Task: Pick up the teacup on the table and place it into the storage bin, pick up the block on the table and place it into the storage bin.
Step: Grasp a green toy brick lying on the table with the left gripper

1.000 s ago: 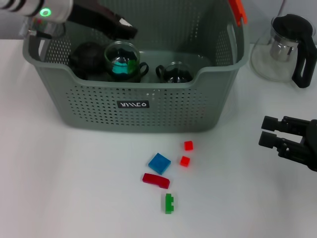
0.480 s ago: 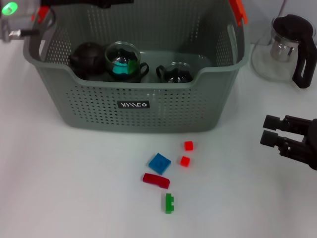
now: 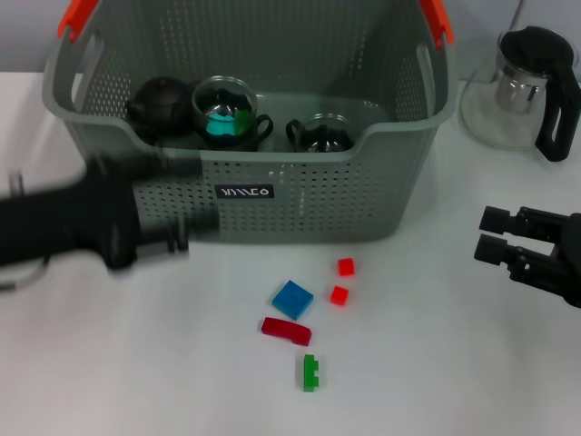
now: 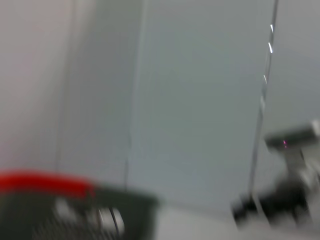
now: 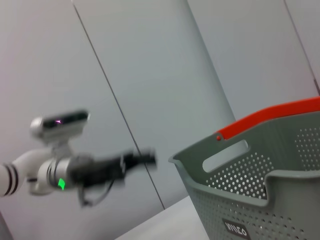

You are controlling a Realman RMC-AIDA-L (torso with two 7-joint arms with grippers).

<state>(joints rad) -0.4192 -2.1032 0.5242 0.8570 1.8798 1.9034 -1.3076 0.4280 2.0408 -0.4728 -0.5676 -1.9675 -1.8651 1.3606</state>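
Note:
The storage bin (image 3: pixel 272 195), grey-green with orange handle ends, stands at the back centre. In it are a glass teacup (image 3: pixel 223 114) with teal and green pieces inside, a second glass cup (image 3: pixel 322 134) and a black pot (image 3: pixel 159 100). On the table in front lie a blue block (image 3: pixel 292 299), two small red blocks (image 3: pixel 345 266), a dark red block (image 3: pixel 286 331) and a green block (image 3: pixel 310 372). My left gripper (image 3: pixel 179 238) is a dark blur in front of the bin's left part. My right gripper (image 3: pixel 493 235) is open and empty at the right.
A glass pitcher (image 3: pixel 525 86) with a black handle stands at the back right, beside the bin. The right wrist view shows the bin's end wall (image 5: pixel 260 190) and the left arm (image 5: pixel 85 170) farther off. The left wrist view is smeared, with an orange handle (image 4: pixel 45 182).
My left arm has swept from above the bin's back left corner to in front of the bin's left side. The right arm has not moved.

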